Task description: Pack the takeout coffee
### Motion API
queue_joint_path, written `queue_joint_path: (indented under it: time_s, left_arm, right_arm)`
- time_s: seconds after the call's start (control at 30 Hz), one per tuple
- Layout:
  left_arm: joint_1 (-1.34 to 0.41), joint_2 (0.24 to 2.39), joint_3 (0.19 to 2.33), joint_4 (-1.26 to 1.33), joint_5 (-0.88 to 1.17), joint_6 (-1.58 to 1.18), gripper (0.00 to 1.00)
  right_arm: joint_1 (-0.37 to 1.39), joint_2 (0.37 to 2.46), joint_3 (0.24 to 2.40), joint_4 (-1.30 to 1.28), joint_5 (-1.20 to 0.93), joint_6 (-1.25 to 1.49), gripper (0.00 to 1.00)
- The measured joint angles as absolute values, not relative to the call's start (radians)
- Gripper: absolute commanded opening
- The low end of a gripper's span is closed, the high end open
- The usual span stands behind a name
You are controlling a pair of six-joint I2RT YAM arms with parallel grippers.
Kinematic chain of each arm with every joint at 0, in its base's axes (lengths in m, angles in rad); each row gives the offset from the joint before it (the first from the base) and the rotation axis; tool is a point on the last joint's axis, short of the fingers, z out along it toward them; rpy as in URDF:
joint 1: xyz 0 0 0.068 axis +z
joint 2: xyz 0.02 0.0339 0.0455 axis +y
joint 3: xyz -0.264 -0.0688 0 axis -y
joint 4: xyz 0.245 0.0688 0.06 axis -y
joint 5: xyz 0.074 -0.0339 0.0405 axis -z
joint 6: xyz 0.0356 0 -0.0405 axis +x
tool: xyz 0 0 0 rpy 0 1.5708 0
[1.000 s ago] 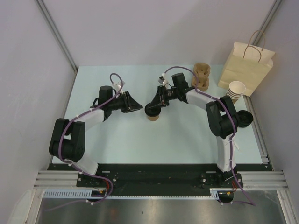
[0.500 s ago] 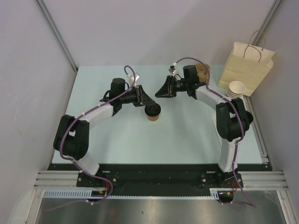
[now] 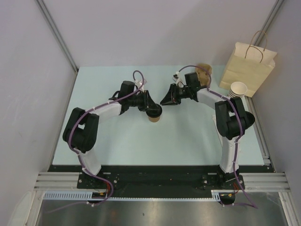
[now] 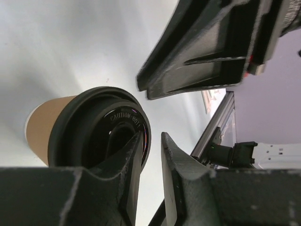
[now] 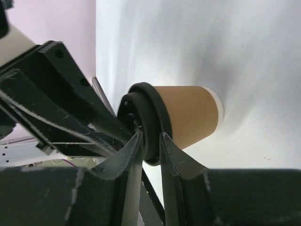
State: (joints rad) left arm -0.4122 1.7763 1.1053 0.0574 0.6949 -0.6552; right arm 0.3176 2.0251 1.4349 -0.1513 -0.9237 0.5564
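The takeout coffee cup (image 3: 153, 118) stands upright at the table's middle: brown kraft paper with a black lid (image 3: 154, 112). My left gripper (image 3: 151, 108) is at the lid's far left edge, jaws part open with the rim between them. In the left wrist view (image 4: 150, 137) one finger lies over the lid (image 4: 94, 127), and the cup's brown wall (image 4: 41, 128) shows to the left. My right gripper (image 3: 163, 100) hovers just behind and to the right of the cup, apart from it, jaws nearly closed and empty. In the right wrist view (image 5: 150, 137) the cup (image 5: 186, 115) shows beyond the fingertips.
A tan paper bag (image 3: 248, 66) with twisted handles stands at the back right. A stack of paper cups (image 3: 237, 91) sits in front of it. A brown cardboard cup carrier (image 3: 203, 74) lies behind the right arm. Grey walls enclose the table.
My right gripper left the cup's lid, drew back right, then came slightly nearer again. My left gripper moved right, reaching the lid. The cup stayed put.
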Motion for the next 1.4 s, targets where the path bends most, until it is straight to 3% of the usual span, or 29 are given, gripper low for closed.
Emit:
queue_joint_path:
  time_s: [0.47, 0.97, 1.4]
  left_arm:
    - [-0.412, 1.820, 1.164, 0.025, 0.682, -0.645, 0.29]
    - [-0.411, 1.824, 1.169, 0.010, 0.681, -0.636, 0.29]
    - [-0.404, 1.832, 1.179, -0.002, 0.688, -0.628, 0.27]
  right_arm:
    - [0.321, 2.077, 1.427, -0.149, -0.933, 0.537, 0.23]
    - [0.313, 2.078, 1.387, -0.121, -1.011, 0.575, 0.28]
    - [0.316, 2.081, 1.378, -0.114, -1.013, 0.555, 0.12]
